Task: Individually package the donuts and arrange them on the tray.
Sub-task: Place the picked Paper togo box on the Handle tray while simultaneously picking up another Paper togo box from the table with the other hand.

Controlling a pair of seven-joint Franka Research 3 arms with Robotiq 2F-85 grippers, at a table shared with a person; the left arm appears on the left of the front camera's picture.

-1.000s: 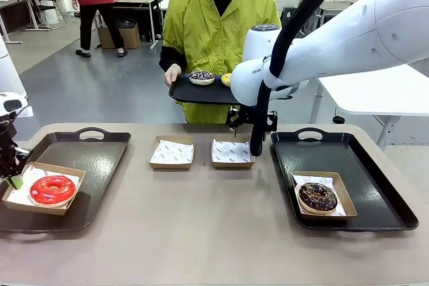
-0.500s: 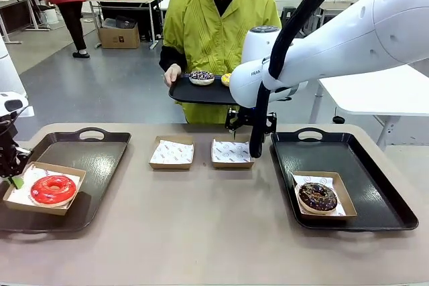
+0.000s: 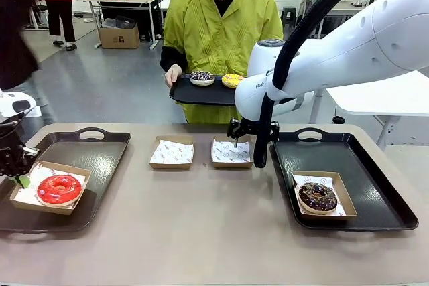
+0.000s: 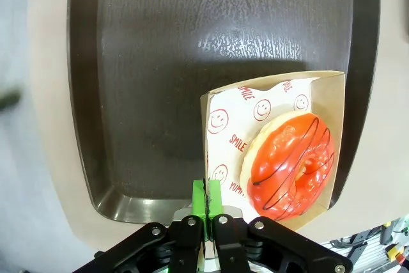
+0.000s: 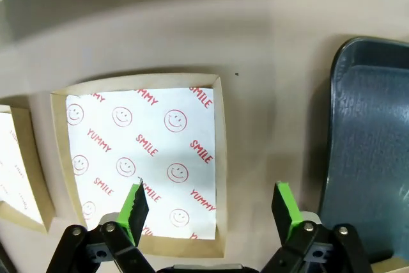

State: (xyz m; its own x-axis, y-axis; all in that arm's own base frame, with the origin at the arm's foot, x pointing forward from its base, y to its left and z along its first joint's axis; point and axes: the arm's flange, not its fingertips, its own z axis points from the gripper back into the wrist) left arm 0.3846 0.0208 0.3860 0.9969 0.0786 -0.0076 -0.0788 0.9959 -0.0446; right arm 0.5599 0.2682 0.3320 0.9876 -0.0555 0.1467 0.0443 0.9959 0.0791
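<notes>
A glossy red donut (image 3: 59, 189) (image 4: 291, 164) lies in a paper-lined cardboard box (image 3: 33, 200) (image 4: 225, 119) on the left black tray (image 3: 100, 159) (image 4: 160, 62). My left gripper (image 3: 20, 177) (image 4: 206, 197) is shut on that box's left edge. On the right tray (image 3: 375, 185) a chocolate sprinkled donut (image 3: 317, 196) sits in its own box. My right gripper (image 3: 251, 140) (image 5: 211, 206) hangs open over an empty lined box (image 3: 231, 153) (image 5: 147, 151). Across the table a person holds a small black tray (image 3: 194, 93) with a purple-iced donut (image 3: 201, 77) and a yellow donut (image 3: 232, 80).
A second empty lined box (image 3: 171, 153) (image 5: 16, 171) lies mid-table, left of the first. A black cable (image 3: 260, 155) dangles beside my right gripper. The right tray's rim (image 5: 370, 139) lies just right of the empty box. Another person stands at the far left.
The box with the red donut has slid a little right on the left tray, with my left gripper shut on it. My right gripper sank slightly toward the empty box.
</notes>
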